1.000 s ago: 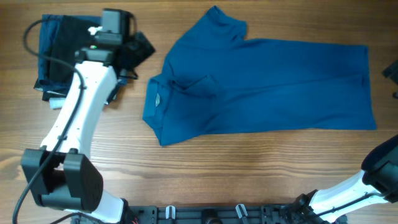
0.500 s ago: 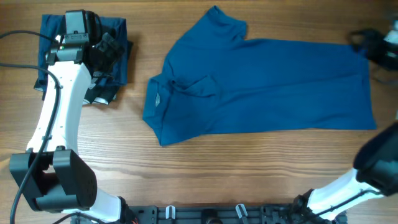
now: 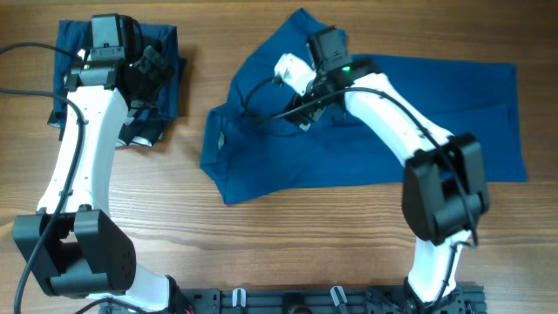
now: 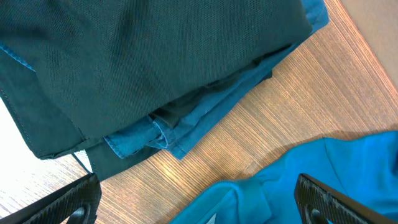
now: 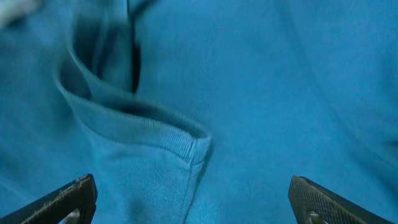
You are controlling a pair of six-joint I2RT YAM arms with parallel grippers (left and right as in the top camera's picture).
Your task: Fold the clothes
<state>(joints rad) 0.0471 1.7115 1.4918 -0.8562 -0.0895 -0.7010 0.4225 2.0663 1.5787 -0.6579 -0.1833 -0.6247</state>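
Note:
A blue polo shirt [image 3: 392,122] lies spread on the wooden table, collar to the left, its sleeve cuff [image 5: 186,146] under the right wrist camera. A stack of folded dark clothes [image 3: 170,65] sits at the far left, also in the left wrist view [image 4: 137,68]. My right gripper [image 3: 307,112] is open just above the shirt near its collar and sleeve [image 5: 193,211]. My left gripper [image 3: 145,87] is open and empty over the right side of the folded stack [image 4: 199,205], with the shirt's edge [image 4: 323,174] between its fingers in the wrist view.
Bare wooden table [image 3: 288,235] runs along the front and between the stack and the shirt. A black rail with clips [image 3: 296,301] lines the near edge.
My right arm has swung in from the far right edge to above the shirt's collar area. My left arm moved left onto the stack earlier, then stayed still.

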